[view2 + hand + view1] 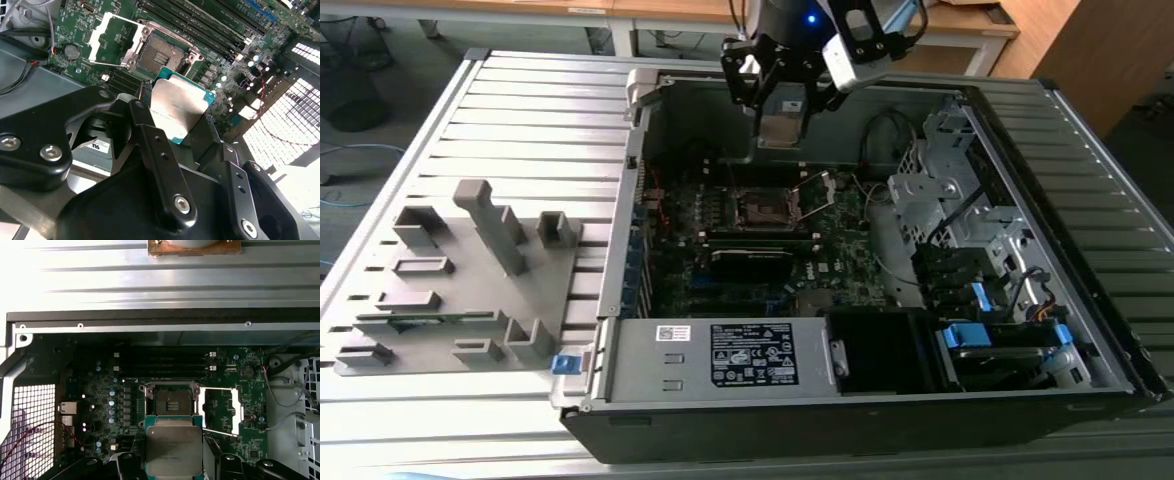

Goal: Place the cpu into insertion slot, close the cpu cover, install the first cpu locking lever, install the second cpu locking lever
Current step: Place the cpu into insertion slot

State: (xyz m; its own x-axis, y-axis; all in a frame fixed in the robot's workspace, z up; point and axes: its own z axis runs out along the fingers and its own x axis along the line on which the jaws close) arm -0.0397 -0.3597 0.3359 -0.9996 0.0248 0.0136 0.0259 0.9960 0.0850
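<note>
While the small flat square cpu [177, 112] [173, 450], silvery-grey on its metal face and green at the rim, is pinched by two opposite edges between the black jaws, it is held in the air, well above the dark green circuit board [854, 270] inside the open grey computer case [854, 425]. Much of the chip is seen reaching out past the jaws in both wrist views. Below and apart from it, the small square insertion slot [172, 401] with its dark centre is seen bare. Right beside the slot, the thin silvery cpu cover [237, 407] stands open, green board showing through its window. In the exterior view, a grey moulded tray [454, 285] is seen on the slatted metal surface [520, 110], at the exterior view's left of the case.
</note>
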